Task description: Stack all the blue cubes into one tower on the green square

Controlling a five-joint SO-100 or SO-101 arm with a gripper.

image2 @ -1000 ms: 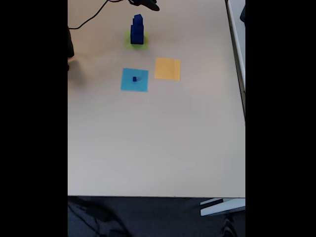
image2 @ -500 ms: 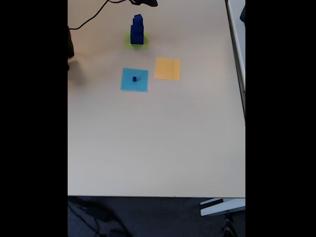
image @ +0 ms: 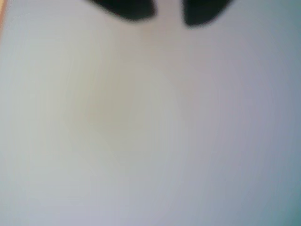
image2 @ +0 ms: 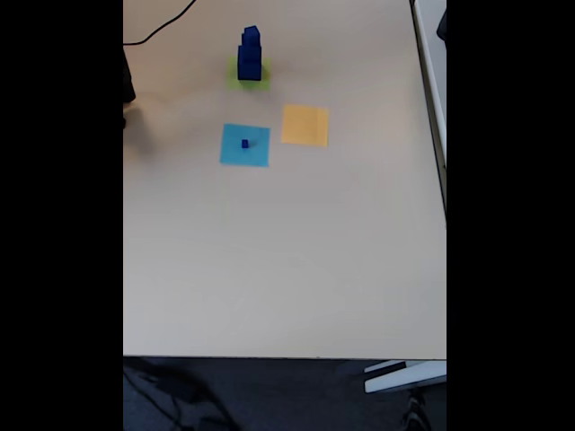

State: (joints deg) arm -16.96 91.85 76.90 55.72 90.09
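In the fixed view a tower (image2: 250,54) of stacked dark-blue cubes stands on the green square (image2: 260,79) at the far end of the table. A tiny blue cube (image2: 244,144) sits apart from it, in the middle of a flat light-blue square (image2: 256,154). The wrist view is blurred. My gripper (image: 167,12) enters it from the top edge as two dark fingertips (image: 129,9) with a gap between them and nothing held, over bare pale table.
An orange-yellow square (image2: 305,125) lies right of the light-blue one. A black cable (image2: 160,29) runs across the far left corner, and a dark object (image2: 128,85) sits at the left edge. The table's front edge (image2: 287,356) is near; the right edge (image2: 435,135) borders a white strip.
The dark gripper tip seen at the top edge of the fixed view, behind the tower, has drawn back out of that view. The cubes and squares have not moved.
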